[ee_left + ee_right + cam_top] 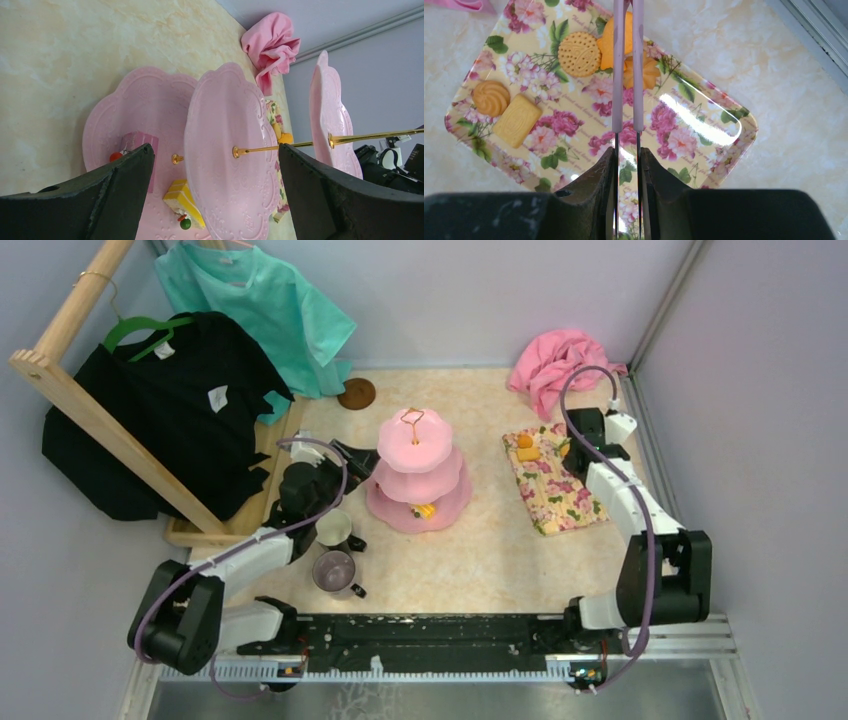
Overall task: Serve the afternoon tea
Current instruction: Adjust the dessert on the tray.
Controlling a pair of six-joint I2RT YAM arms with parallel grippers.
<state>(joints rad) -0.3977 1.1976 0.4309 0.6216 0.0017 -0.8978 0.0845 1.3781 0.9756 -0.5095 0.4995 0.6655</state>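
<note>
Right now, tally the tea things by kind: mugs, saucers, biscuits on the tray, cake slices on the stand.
Mugs: 2, white mug, grey-purple mug
Saucers: 1 in view, brown saucer
Biscuits on the floral tray: 5, swirl biscuit, rectangular biscuit, round biscuit, two orange pieces
Cake slices on the cake stand: 2, yellow slice, pink slice
Total: 10

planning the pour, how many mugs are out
2. The white mug sits left of the cake stand; the grey-purple mug is just nearer the arm bases. The left arm may hide more.
</note>
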